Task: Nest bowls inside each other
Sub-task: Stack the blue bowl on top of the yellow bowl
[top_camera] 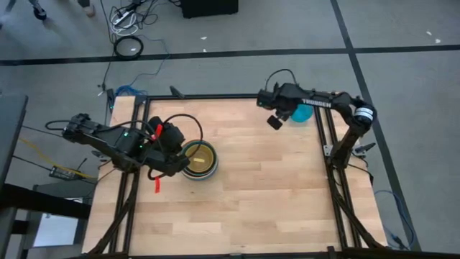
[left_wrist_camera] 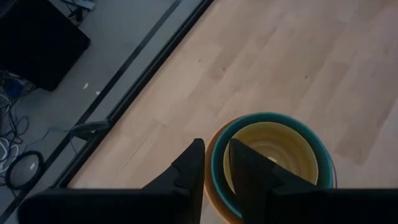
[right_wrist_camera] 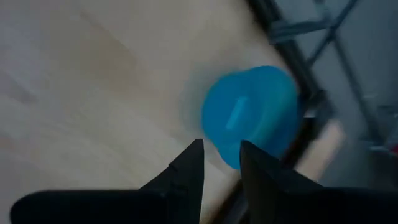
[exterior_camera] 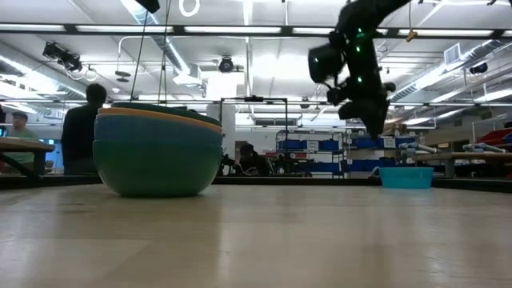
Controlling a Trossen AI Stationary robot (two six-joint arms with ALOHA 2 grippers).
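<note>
The wooden surface (top_camera: pixel 251 180) carries a stack of nested bowls (top_camera: pixel 198 160) on its left half, toward the middle. From the side, the stack (exterior_camera: pixel 158 152) shows a teal bowl outermost, with blue, orange and darker rims layered above it. From above, the innermost bowl visible is the yellow bowl (left_wrist_camera: pixel 271 152), set inside a teal rim with an orange edge outside that. A single cyan bowl (top_camera: pixel 302 113) sits apart at the far right corner of the surface, close to the metal frame edge; it appears upright, open side up (right_wrist_camera: pixel 250 116). Nothing lies between the stack and this bowl; the wood there is bare.

Beyond the surface, cables (top_camera: pixel 129 29) lie on the grey floor at the far side, and a red tag (top_camera: pixel 157 183) hangs by the left arm. People (exterior_camera: pixel 82 128) sit and stand in the room behind.

The left hand (left_wrist_camera: pixel 214 158) hovers over the left rim of the stack. Its fingers stand a narrow gap apart, holding nothing and not clearly touching the rim.

The right hand (right_wrist_camera: pixel 221 162) hangs above the surface just beside the cyan bowl, on its left side. Its fingers are parted by a small gap and empty, clear of the bowl.
</note>
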